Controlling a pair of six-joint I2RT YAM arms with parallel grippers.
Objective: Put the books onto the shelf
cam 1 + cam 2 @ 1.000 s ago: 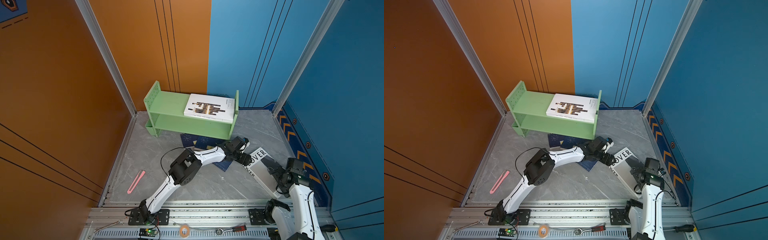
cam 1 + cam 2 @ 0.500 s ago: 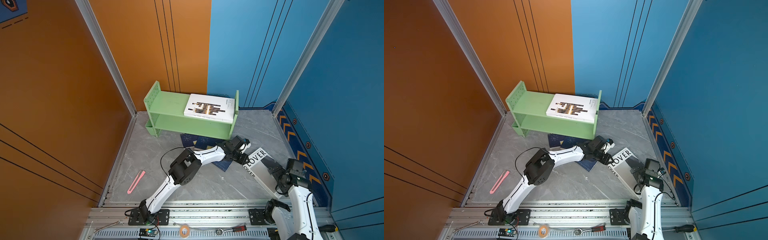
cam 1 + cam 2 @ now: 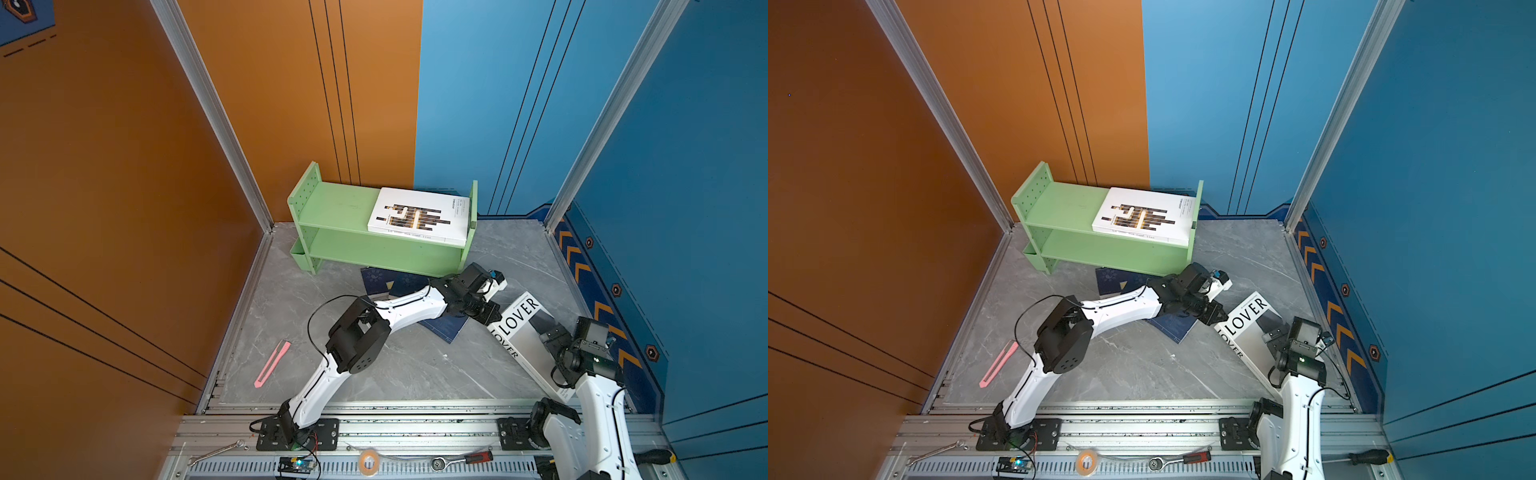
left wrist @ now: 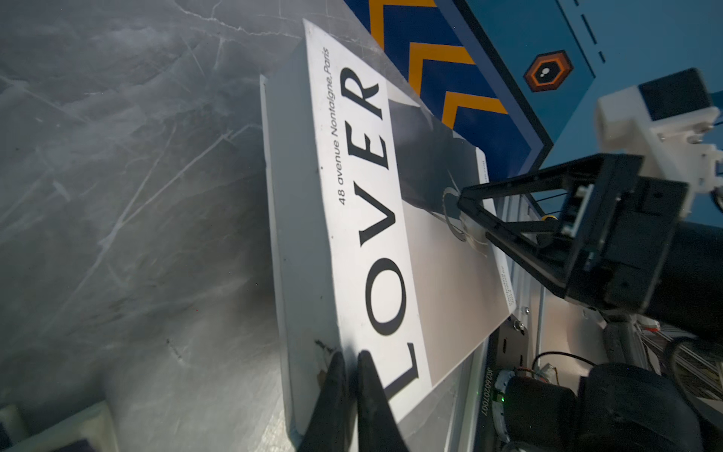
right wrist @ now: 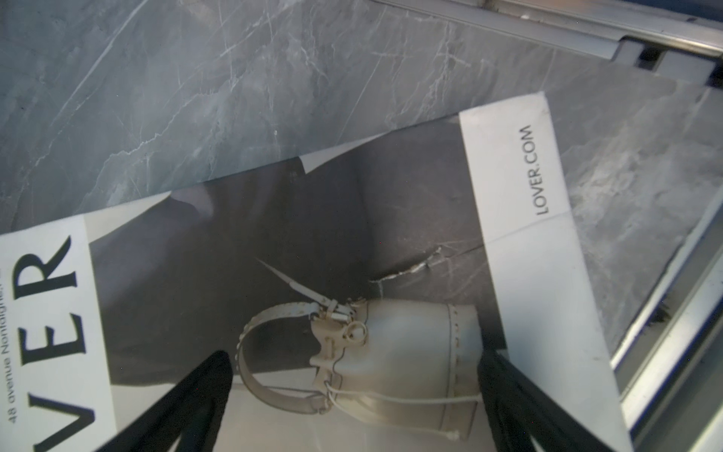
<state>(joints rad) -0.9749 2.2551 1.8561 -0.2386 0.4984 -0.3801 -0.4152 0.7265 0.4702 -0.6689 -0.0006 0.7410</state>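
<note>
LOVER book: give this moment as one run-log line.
left gripper: shut at corner of large white LOVER book; right gripper: open over its cover; book: on grey marble table

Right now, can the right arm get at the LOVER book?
Probably yes. The right hand is open right over the cover of the LOVER book, with nothing between them. The left hand sits shut at a far corner of the book, out of its way.

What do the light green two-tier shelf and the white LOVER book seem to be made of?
Light green two-tier shelf: likely plastic or painted board, matte; flat even colour, neat peg holes. White LOVER book: printed paper over card, smooth; chipped corner, creased tear in cover.
</note>
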